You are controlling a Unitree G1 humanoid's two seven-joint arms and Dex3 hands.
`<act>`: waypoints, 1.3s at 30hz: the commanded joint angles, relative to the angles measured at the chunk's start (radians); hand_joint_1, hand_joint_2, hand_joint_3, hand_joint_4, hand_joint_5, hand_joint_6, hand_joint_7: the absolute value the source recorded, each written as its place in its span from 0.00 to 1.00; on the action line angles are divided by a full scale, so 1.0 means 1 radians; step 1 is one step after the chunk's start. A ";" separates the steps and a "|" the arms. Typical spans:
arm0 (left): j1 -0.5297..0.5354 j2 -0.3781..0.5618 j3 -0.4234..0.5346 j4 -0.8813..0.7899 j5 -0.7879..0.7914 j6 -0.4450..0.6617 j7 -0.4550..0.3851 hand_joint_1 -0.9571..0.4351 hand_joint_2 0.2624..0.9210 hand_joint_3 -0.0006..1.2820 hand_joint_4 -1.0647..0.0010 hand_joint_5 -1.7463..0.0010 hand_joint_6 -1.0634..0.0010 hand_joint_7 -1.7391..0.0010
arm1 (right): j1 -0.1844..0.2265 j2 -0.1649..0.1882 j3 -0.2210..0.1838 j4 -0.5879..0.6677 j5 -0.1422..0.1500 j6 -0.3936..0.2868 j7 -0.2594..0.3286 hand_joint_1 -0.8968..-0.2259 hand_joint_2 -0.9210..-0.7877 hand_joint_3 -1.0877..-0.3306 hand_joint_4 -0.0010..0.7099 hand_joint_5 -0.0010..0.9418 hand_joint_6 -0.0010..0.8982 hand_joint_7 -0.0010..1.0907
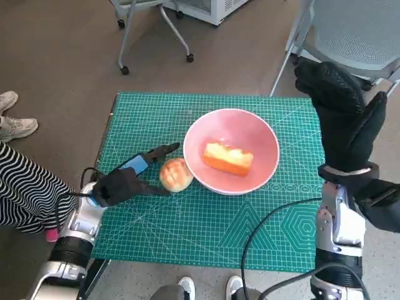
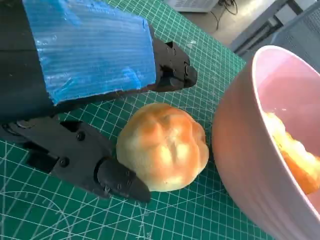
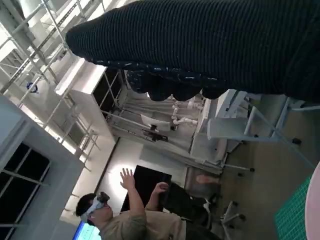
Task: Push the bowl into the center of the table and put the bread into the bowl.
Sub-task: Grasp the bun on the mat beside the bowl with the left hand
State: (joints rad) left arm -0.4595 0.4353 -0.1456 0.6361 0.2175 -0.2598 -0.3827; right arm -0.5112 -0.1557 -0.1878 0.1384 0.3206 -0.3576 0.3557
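A: Bowl (image 1: 232, 150), pink, stands on the green cutting mat (image 1: 187, 231) that covers the desk (image 1: 113, 107), near its middle; a yellow-orange slice of bread (image 1: 228, 157) lies inside it, toward the middle of its floor.

B: And the second piece?

A: Round bun (image 1: 176, 174), golden on top, rests on the mat just beside the bowl's outer wall, on the robot's left of it; in the left wrist view the bun (image 2: 163, 146) sits very near the wall, and contact cannot be settled from that angle.

B: State of the left robot hand (image 1: 125, 179)?

A: Released, fingers apart; one black finger (image 2: 172, 70) extends past the far side of the bun, another (image 2: 87, 162) lies at the near side with its tip touching, or all but touching, the crust; the bun sits between them on the mat, not lifted.

B: The right robot hand (image 1: 342, 112)?

A: Raised well above the desk's right edge, gloved fingers upright and together, holding nothing; the right wrist view gives only the dark glove (image 3: 210, 45), whether the fingers are closed is probably not decidable; beyond it a person (image 3: 135, 217) sits with one hand lifted.

B: Surroundings?

A: Chair (image 1: 356, 37) behind the desk; striped sleeve (image 1: 28, 190) at the left.
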 commanded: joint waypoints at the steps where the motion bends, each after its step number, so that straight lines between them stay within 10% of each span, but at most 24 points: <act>1: 0.029 -0.012 -0.030 -0.017 0.042 0.038 0.026 0.62 0.86 0.01 0.39 0.93 0.44 0.90 | 0.004 -0.007 0.001 0.004 0.008 0.009 0.008 0.34 0.00 0.60 0.26 0.01 0.05 0.54; 5: 0.035 -0.012 -0.047 -0.029 0.076 0.057 0.061 0.64 0.90 0.00 0.28 0.85 0.42 0.73 | 0.003 -0.006 0.001 0.008 0.008 0.007 0.009 0.34 0.00 0.61 0.26 0.01 0.05 0.54; 7: 0.037 -0.012 -0.055 -0.026 0.094 0.060 0.083 0.67 0.96 0.04 0.30 0.57 0.48 0.45 | 0.003 -0.005 0.000 0.010 0.008 0.006 0.010 0.34 0.00 0.61 0.26 0.01 0.05 0.53; 9: 0.038 -0.010 -0.061 -0.025 0.107 0.060 0.102 0.68 0.98 0.04 0.30 0.47 0.46 0.38 | 0.002 -0.006 -0.001 0.013 0.008 0.005 0.010 0.34 0.00 0.61 0.26 0.00 0.05 0.53; 39: 0.102 0.086 -0.016 -0.246 0.111 0.098 0.122 0.69 0.98 0.01 0.24 0.41 0.35 0.36 | -0.008 0.005 -0.004 0.031 0.007 -0.001 0.008 0.34 0.00 0.61 0.26 0.00 0.06 0.52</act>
State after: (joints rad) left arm -0.3830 0.4989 -0.1737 0.4292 0.3143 -0.1865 -0.2477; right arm -0.5282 -0.1539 -0.1928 0.1579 0.3204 -0.3604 0.3634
